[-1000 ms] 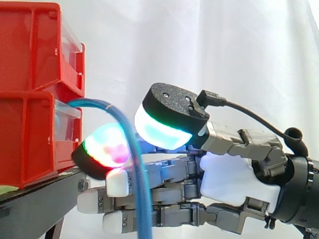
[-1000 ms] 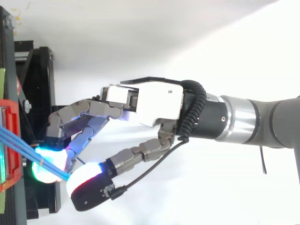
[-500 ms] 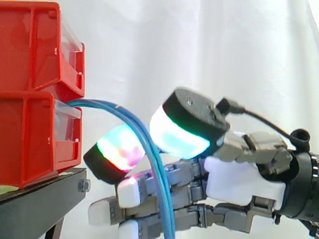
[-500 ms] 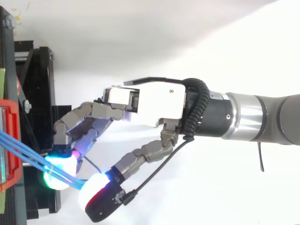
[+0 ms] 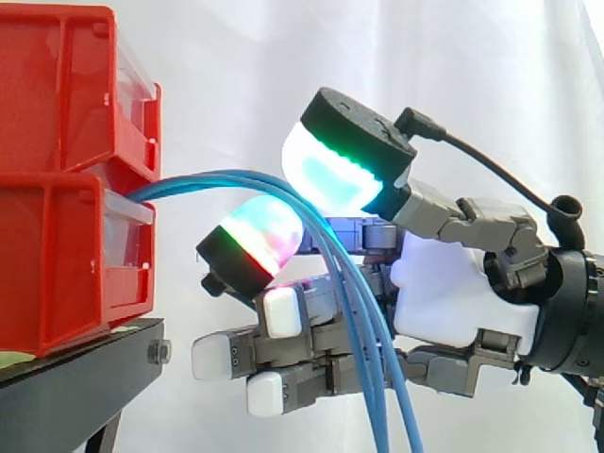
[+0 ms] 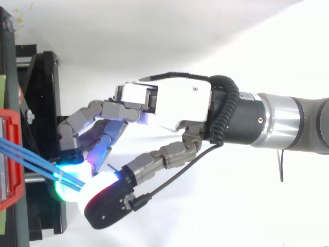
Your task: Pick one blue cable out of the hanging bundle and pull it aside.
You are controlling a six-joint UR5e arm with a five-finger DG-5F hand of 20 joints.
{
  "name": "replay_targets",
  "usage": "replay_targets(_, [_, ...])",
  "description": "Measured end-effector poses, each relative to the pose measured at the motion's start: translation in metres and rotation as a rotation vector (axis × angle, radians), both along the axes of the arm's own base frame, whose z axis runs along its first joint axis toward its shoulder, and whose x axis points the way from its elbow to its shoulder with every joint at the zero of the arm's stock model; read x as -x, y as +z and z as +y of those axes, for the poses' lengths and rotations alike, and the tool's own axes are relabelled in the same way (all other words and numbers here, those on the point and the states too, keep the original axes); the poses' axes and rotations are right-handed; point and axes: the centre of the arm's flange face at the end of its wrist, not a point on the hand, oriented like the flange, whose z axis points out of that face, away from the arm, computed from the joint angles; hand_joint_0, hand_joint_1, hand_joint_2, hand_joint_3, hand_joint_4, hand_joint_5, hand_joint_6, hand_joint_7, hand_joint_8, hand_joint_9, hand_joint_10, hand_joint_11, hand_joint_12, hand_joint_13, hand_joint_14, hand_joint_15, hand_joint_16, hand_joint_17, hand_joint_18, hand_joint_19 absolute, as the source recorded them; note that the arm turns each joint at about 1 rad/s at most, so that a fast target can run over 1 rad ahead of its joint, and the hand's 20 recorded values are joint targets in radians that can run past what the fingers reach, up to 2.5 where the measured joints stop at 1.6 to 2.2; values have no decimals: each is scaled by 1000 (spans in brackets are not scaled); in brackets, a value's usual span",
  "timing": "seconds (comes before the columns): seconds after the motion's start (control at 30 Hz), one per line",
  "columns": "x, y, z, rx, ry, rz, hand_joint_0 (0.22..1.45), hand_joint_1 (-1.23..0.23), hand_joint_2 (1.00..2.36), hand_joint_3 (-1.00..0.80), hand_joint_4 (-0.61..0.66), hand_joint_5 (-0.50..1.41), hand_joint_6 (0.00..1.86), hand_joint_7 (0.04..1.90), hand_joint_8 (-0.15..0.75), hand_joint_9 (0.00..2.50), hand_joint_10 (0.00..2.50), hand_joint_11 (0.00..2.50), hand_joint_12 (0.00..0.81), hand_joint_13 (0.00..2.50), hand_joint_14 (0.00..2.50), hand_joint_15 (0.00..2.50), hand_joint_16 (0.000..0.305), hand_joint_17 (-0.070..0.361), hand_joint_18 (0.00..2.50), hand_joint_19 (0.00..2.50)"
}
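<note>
A robotics lab test setup: stacked red bins [image 5: 57, 236] rest on a black stand [image 5: 66, 387] beneath them, with a plain white curtain [image 5: 425, 75] behind them.

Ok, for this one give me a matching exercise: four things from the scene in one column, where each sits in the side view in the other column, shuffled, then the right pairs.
Things:
1 blue cables
2 red bins
3 black stand
4 hand

Places:
A underneath the bins, lower left
B reaching in from the right
C stacked one on the other at the left edge
D arching out of the lower bin, then hanging down

Pairs: 1-D, 2-C, 3-A, 4-B
</note>
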Motion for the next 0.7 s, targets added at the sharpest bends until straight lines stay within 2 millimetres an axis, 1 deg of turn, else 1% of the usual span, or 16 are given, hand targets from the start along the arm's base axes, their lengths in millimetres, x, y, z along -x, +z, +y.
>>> replay_targets(0.03, [0, 0, -1, 0, -1, 0, 653, -860, 1020, -268, 49, -127, 891, 1077, 355, 1068, 15, 476, 359, 725, 12, 309, 46, 103, 685, 496])
replay_targets(0.07, [0, 0, -1, 0, -2, 0, 696, -914, 1020, -268, -3, -131, 895, 1102, 348, 1064, 15, 487, 351, 723, 14, 309, 45, 102, 689, 486])
replay_targets(0.1, [0, 0, -2, 0, -3, 1, 742, -948, 1018, -292, -45, -135, 902, 1170, 335, 1067, 18, 487, 345, 736, 12, 314, 45, 100, 699, 490])
replay_targets(0.13, [0, 0, -2, 0, -3, 1, 755, -955, 1018, -293, -51, -135, 901, 1194, 327, 1072, 18, 494, 345, 738, 12, 314, 44, 100, 697, 495])
replay_targets(0.17, [0, 0, -2, -1, -4, 0, 788, -950, 1015, -340, -66, -136, 903, 1275, 322, 1088, 16, 504, 340, 752, 14, 329, 43, 98, 700, 500])
replay_targets(0.2, [0, 0, -3, -1, -4, 0, 821, -946, 1008, -424, -70, -137, 896, 1450, 315, 1118, 19, 516, 337, 765, 13, 335, 43, 97, 696, 525])
replay_targets(0.27, [0, 0, -3, -1, -5, 1, 840, -937, 1000, -500, -88, -136, 918, 1494, 309, 1133, 17, 535, 337, 788, 14, 351, 42, 95, 712, 518])
replay_targets(0.33, [0, 0, -4, 0, -6, 0, 816, -940, 1000, -500, -96, -137, 931, 1452, 304, 1134, 20, 535, 337, 798, 14, 353, 42, 95, 742, 487])
replay_targets(0.37, [0, 0, -5, 0, -7, 0, 788, -939, 1000, -500, -85, -137, 942, 1356, 305, 1132, 18, 550, 336, 803, 15, 361, 43, 96, 753, 479])
replay_targets(0.4, [0, 0, -6, 0, -8, 0, 739, -983, 1000, -500, -44, -128, 944, 1223, 307, 1136, 18, 549, 337, 810, 15, 371, 43, 96, 750, 479])
replay_targets(0.43, [0, 0, -6, -1, -8, 0, 730, -983, 1000, -500, -33, -126, 944, 1179, 307, 1136, 18, 549, 337, 819, 15, 383, 43, 96, 749, 482])
replay_targets(0.5, [1, 1, -8, -1, -10, 0, 650, -1005, 1000, -500, 8, -116, 944, 1014, 306, 1148, 20, 557, 335, 832, 17, 400, 42, 95, 745, 496])
replay_targets(0.53, [1, 1, -8, -1, -10, -1, 635, -1003, 1000, -500, 21, -115, 943, 992, 309, 1148, 20, 561, 334, 835, 17, 404, 42, 95, 745, 498])
replay_targets(0.6, [1, 2, -9, -4, -12, -2, 540, -1001, 1000, -500, 46, -110, 941, 948, 327, 1166, 17, 555, 348, 855, 16, 420, 45, 100, 762, 509])
replay_targets(0.63, [1, 3, -10, -5, -12, -3, 527, -993, 1000, -500, 49, -110, 940, 955, 327, 1169, 19, 552, 349, 857, 17, 414, 45, 102, 767, 508])
replay_targets(0.7, [1, 4, -11, -8, -13, -3, 457, -952, 1000, -500, 74, -108, 925, 975, 350, 1187, 16, 543, 372, 881, 15, 413, 51, 115, 800, 510])
